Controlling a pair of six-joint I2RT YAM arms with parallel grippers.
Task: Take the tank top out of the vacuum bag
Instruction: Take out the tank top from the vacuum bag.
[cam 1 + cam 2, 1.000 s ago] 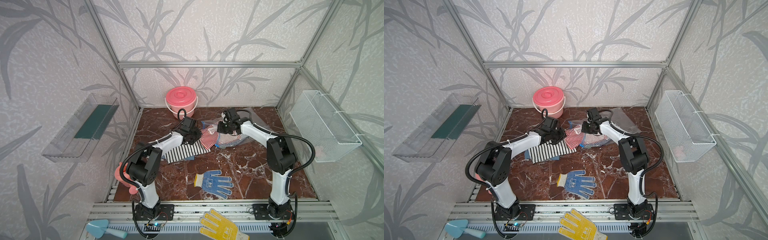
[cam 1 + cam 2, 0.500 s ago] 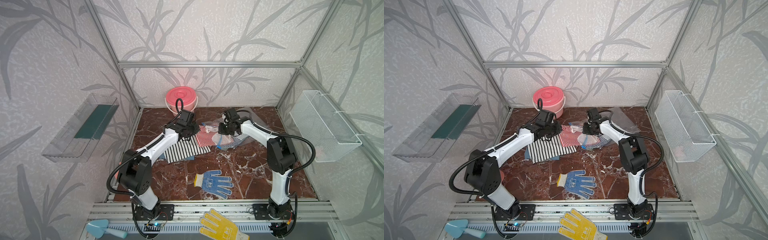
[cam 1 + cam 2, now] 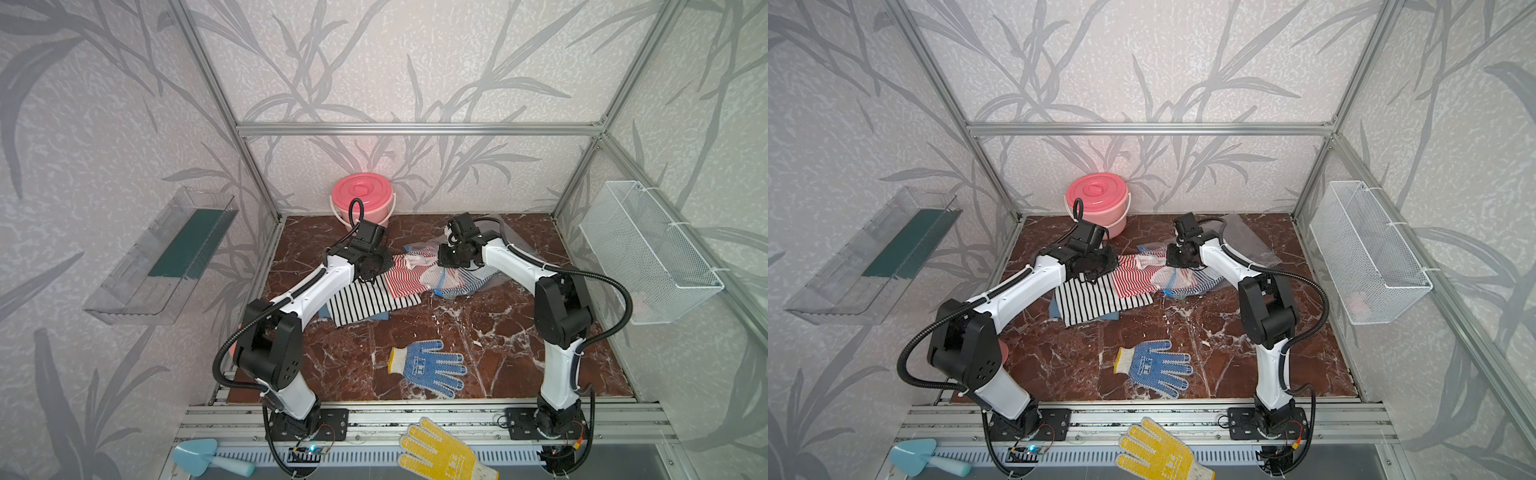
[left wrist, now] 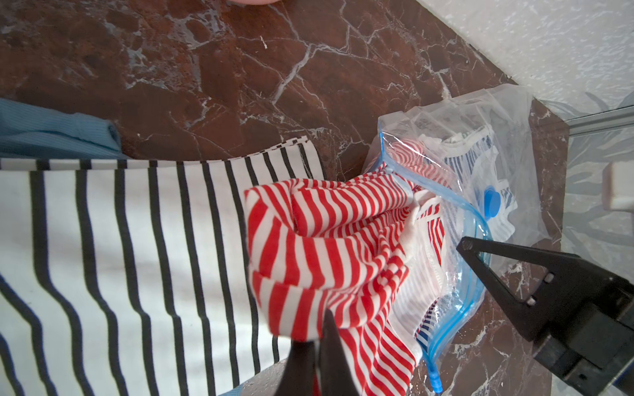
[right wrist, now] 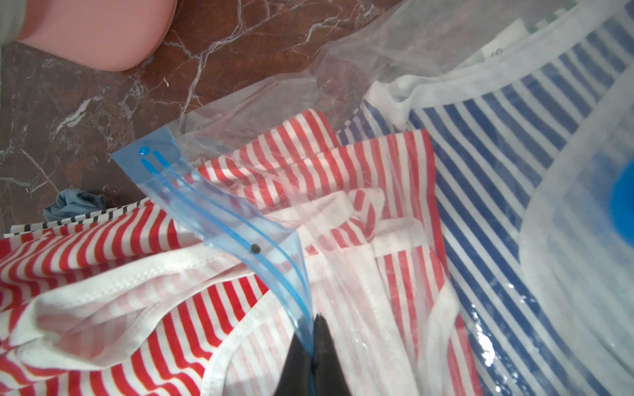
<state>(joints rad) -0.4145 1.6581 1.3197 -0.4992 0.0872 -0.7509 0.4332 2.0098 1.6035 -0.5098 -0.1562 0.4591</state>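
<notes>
The pulling-out step is under way. The left jaws are pinched shut on a bunched fold of the red-and-white striped tank top [image 4: 326, 247]. The right jaws are clamped on the blue zip strip [image 5: 240, 233] at the mouth of the vacuum bag [image 4: 507, 137], pinning it. The tank top stretches between the two jaws: much of its body is already past the mouth on the left jaws' side, while its white-edged straps sit under the clear plastic by the right jaws. To my eye, the next move calls for the left jaws to draw away from the right ones, low over the counter [image 3: 457, 324]. The right grip must hold firm so the bag does not slide along, and the straps could snag on the zip. Deeper in the bag, beyond the right jaws, lies a blue-striped garment [image 5: 497, 137] near the round blue valve cap [image 4: 492, 202]. Beneath the left jaws a black-striped top [image 4: 137, 240] lies out on the counter. Behind them stands a pink bucket [image 3: 362, 199], lid on, contents unseen. The wire basket [image 3: 648, 257] on the wall, well apart from the right jaws, holds something pink I can't make out.
</notes>
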